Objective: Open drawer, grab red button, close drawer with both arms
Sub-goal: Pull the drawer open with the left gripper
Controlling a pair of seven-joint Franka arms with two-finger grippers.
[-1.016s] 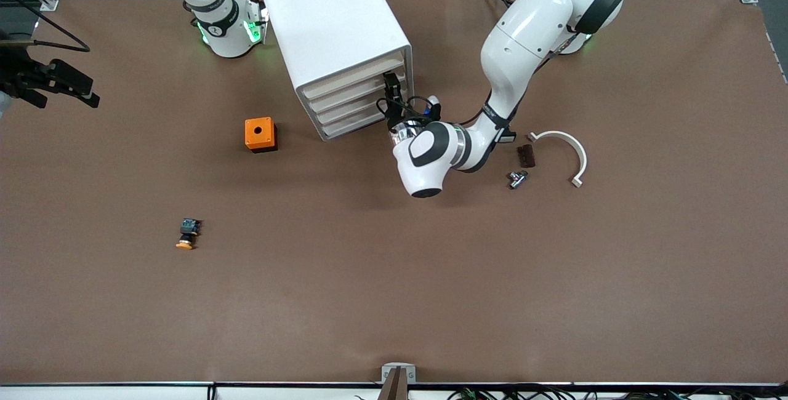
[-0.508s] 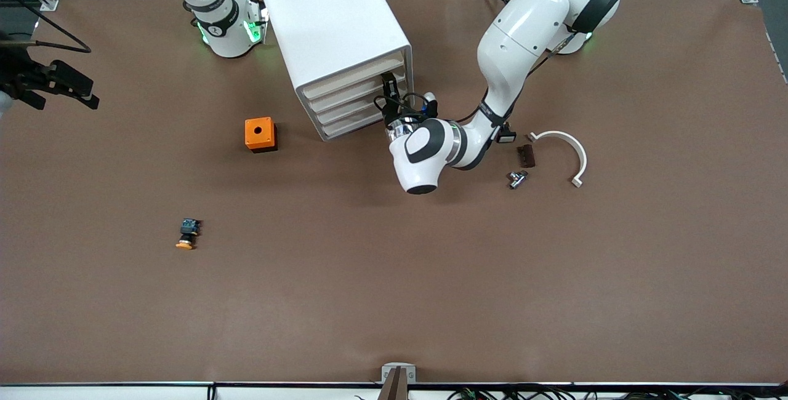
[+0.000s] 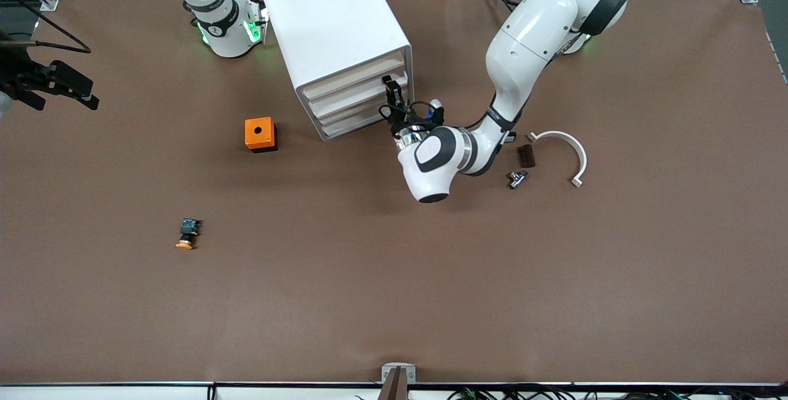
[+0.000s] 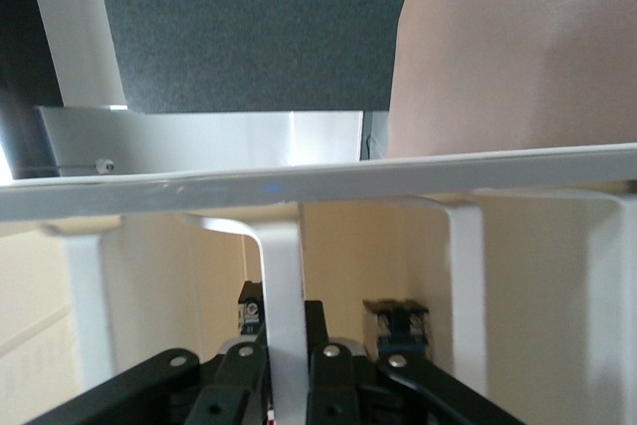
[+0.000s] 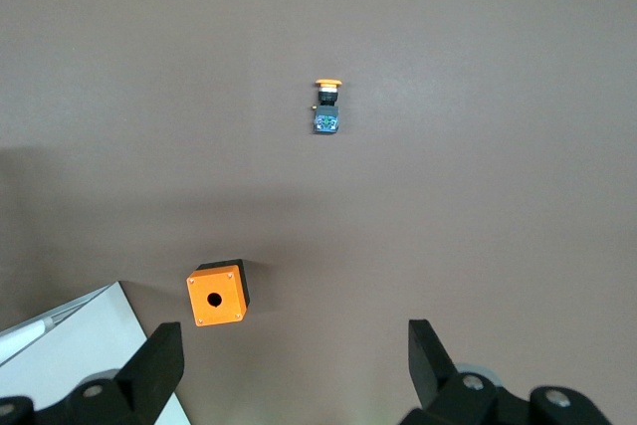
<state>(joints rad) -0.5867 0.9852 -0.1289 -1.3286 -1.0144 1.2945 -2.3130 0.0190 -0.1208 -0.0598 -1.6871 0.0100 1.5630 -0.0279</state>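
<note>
Seemingly left gripper (image 3: 391, 89) on drawer (image 3: 357, 100) handle, button hidden.

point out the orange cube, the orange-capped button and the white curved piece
orange cube (image 3: 259, 132), front view, top face beside its hole
orange-capped button (image 3: 186, 234), front view, middle of its body
white curved piece (image 3: 579, 150), front view, outer bend of the arc

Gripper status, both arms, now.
Left gripper: shut on the drawer handle at the cabinet front.
Right gripper: open, holding nothing, waiting above the table.
</note>
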